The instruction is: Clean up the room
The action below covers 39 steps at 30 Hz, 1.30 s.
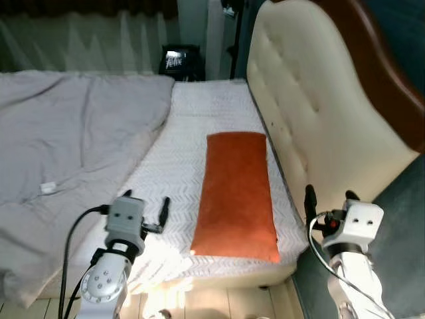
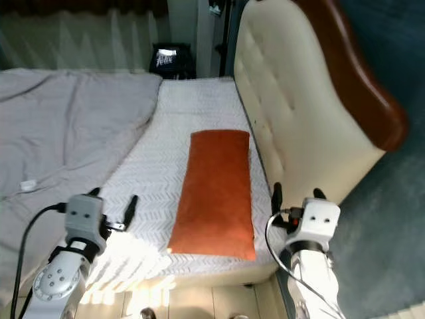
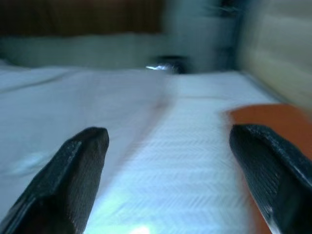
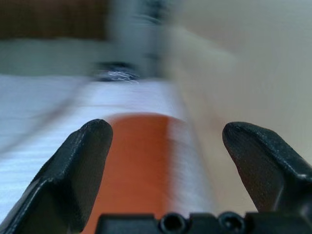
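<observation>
An orange-brown pillow (image 1: 237,194) lies lengthwise on the white patterned mattress (image 1: 192,133), close to the cream padded headboard (image 1: 312,113). A grey blanket (image 1: 73,146) covers the left part of the bed. My left gripper (image 1: 146,203) is open, well above the mattress's near edge, left of the pillow. My right gripper (image 1: 330,197) is open by the near right corner of the bed, between pillow and headboard. In the wrist views both pairs of black fingers (image 3: 73,180) (image 4: 73,180) stand wide apart with nothing between them.
A small white object (image 1: 48,188) lies on the grey blanket. A black item (image 1: 180,63) stands beyond the far end of the bed by the curtain. A dark wall runs along the right. Light wooden floor (image 1: 219,302) shows below the bed edge.
</observation>
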Tool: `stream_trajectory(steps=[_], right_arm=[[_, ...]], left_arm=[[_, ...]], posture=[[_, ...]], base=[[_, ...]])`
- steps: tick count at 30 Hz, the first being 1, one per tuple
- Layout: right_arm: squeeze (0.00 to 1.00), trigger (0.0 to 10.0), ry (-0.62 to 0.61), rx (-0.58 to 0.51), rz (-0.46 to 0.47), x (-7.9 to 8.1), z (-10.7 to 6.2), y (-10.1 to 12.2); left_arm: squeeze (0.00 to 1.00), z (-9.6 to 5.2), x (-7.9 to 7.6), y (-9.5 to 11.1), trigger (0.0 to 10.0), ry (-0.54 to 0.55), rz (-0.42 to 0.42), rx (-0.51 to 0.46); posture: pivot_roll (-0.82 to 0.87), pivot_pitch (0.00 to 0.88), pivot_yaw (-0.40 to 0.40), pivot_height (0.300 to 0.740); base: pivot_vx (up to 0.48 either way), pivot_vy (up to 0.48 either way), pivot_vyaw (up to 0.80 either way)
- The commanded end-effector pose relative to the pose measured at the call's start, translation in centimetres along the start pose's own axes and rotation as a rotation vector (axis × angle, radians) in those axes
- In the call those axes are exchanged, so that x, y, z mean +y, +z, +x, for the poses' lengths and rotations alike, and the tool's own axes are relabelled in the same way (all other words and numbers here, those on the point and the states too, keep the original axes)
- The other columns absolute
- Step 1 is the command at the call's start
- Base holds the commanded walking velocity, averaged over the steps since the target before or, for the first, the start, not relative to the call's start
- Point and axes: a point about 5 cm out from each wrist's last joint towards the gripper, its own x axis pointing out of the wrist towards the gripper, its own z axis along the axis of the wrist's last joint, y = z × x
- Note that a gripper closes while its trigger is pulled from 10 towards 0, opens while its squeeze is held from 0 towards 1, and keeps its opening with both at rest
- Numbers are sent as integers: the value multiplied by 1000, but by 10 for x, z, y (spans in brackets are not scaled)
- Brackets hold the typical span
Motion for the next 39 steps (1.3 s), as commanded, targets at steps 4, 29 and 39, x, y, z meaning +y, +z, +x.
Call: stream_trajectory(steps=[4,29,39], right_arm=[[0,10000,106,18,4,22,-2,-8],[0,10000,81,84,-55,18,7,-18],[0,10000,81,119,-52,16,8,-24]], left_arm=[[0,9,-1,-5,10000,-56,95,-5],[0,32,-25,-7,10000,-224,-45,7],[0,35,-29,-11,10000,-214,-28,28]], posture=[[40,0,-52,740],[18,25,-59,740],[32,39,-59,740]], base=[[0,0,0],[312,0,0],[0,0,0]])
